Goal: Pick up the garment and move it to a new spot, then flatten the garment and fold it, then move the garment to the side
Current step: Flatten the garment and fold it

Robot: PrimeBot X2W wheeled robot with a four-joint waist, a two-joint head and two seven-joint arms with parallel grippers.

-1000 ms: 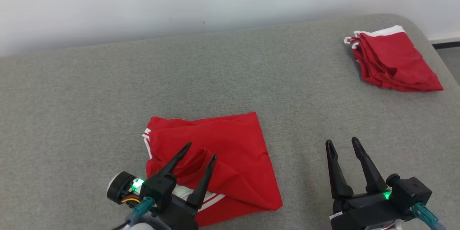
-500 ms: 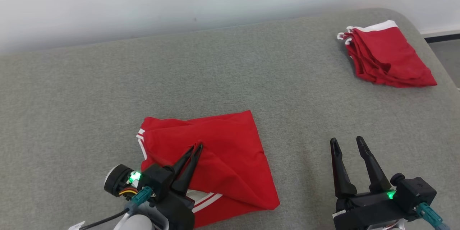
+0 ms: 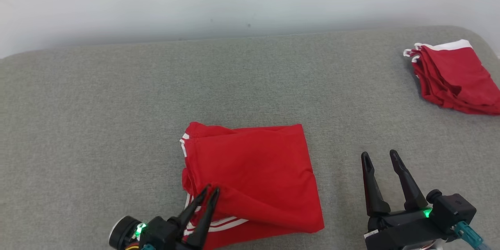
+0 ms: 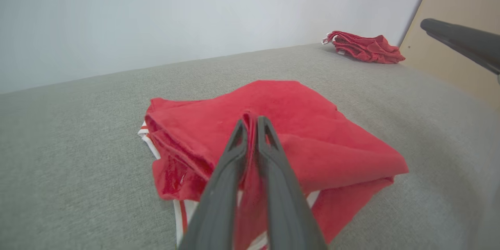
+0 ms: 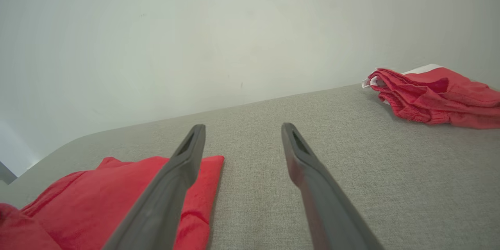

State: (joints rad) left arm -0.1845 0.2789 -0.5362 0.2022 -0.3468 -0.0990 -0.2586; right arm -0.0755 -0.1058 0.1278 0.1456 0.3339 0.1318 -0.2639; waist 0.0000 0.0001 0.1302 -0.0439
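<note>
At the lower left of the head view, the left gripper [image 3: 211, 191] is pressed together, pinching a raised fold at the near edge of the red garment [image 3: 254, 164]. This red garment lies folded at lower centre on the grey fabric surface [image 3: 117, 105]. At lower right, the right gripper [image 3: 379, 156] is spread, apart from the cloth. A second red garment pile [image 3: 457, 78] lies at upper right.
</note>
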